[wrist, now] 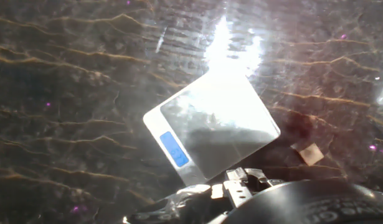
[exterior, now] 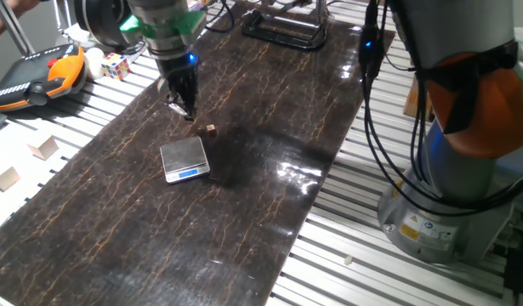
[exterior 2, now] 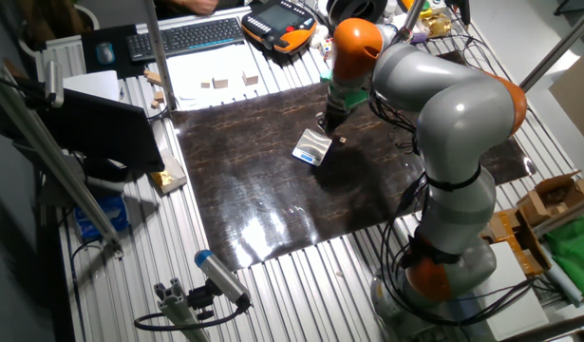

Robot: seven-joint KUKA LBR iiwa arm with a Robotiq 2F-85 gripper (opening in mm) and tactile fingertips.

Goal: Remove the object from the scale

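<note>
While gripper (exterior: 184, 109) hovers, cube (exterior: 210, 129) lies beside scale (exterior: 184, 160).

We see bright overhead light glaring white off the glossy dark mat (exterior: 270, 221), lower right of centre in one fixed view. In the hand view the scale (wrist: 216, 127) washes out under glare, and everything looks hazy and soft.

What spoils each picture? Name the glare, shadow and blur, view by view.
Hand view: strong glare washes out the scale platform's top corner and the mat beyond; the cube beside it looks soft. One fixed view: white sheen on the mat, shadow right of the scale. Other fixed view: broad sheen on the near mat; the claw is tiny.
</note>
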